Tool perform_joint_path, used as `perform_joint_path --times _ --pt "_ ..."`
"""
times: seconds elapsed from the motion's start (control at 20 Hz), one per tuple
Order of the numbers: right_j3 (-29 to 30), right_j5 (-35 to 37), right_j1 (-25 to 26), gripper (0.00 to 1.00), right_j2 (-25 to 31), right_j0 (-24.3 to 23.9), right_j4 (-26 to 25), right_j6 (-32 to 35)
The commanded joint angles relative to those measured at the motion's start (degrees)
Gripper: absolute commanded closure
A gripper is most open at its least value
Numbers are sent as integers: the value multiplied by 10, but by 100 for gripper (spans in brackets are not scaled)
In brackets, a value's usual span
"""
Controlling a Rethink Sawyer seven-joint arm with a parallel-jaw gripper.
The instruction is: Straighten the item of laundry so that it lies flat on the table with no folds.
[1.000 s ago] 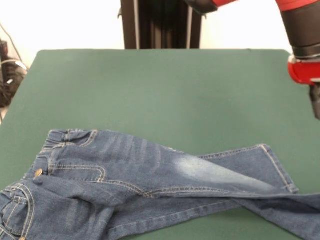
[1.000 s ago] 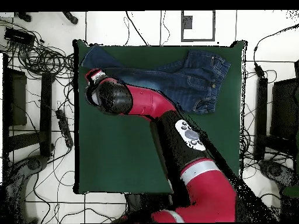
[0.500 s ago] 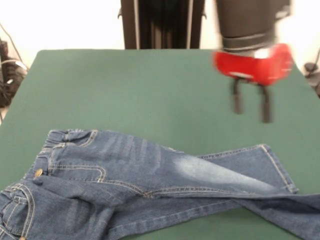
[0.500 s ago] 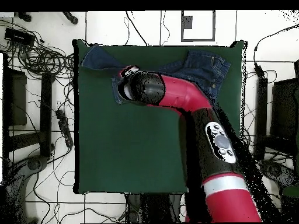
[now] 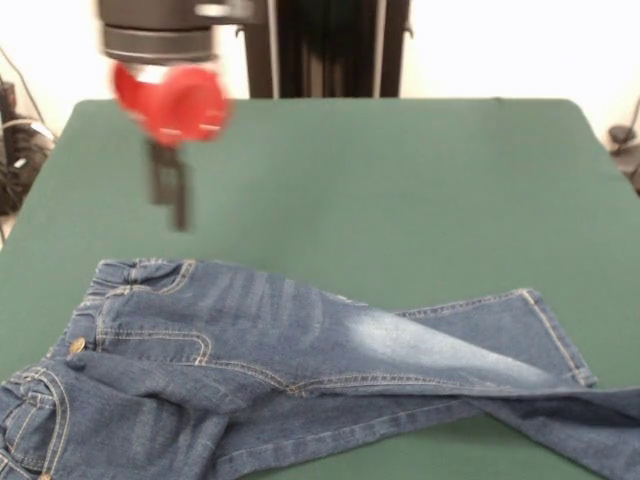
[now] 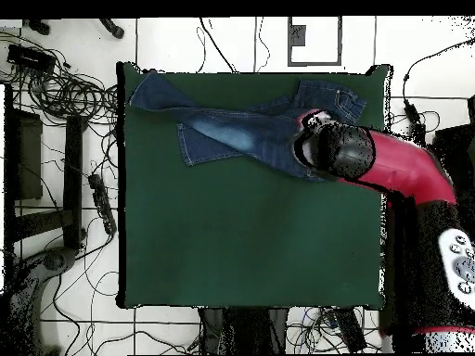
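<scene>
My table (image 5: 400, 190) fills most of the front view, a dark green felt top against a pale wall, and from overhead I see it ringed by white floor tiles and tangled black cables (image 6: 65, 88).

The gripper (image 5: 170, 195) hangs in the air over the waist end of the jeans, below its red wrist housing (image 5: 170, 100). It is motion-blurred and I see it nearly edge-on, its dark fingers overlapping into one strip, so I cannot tell how far apart they stand. Nothing is between them and they touch nothing; green felt shows behind the tips.

The jeans (image 5: 300, 370) lie on the table just below the gripper in the front view, apart from it. The closest part is the elasticated waistband (image 5: 135, 272), bunched at the picture's left. The upper leg runs to the right with a faded whitish patch on the thigh and leaves the picture toward the lower right corner. The other leg passes under it and comes out on the far side, ending in a hem that lies flat, so the two legs overlap. A pocket with tan stitching (image 5: 150, 340) sits below the waistband, and the seat is rumpled at the lower left.

From overhead the arm (image 6: 390, 167) covers the waist end of the jeans (image 6: 232, 130), which lie along the table's top edge.
</scene>
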Motion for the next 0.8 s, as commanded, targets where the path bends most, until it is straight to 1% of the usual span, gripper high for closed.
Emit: perform_joint_path --times 0.05,0.4,0.55,0.8 --pt "10 9 54 0 4 -24 -71 -94" --pt "-15 -28 103 0 26 -41 -108 -81" --pt "-18 -37 115 0 24 -39 -119 -68" --pt "-27 -47 131 0 36 -46 -131 -70"
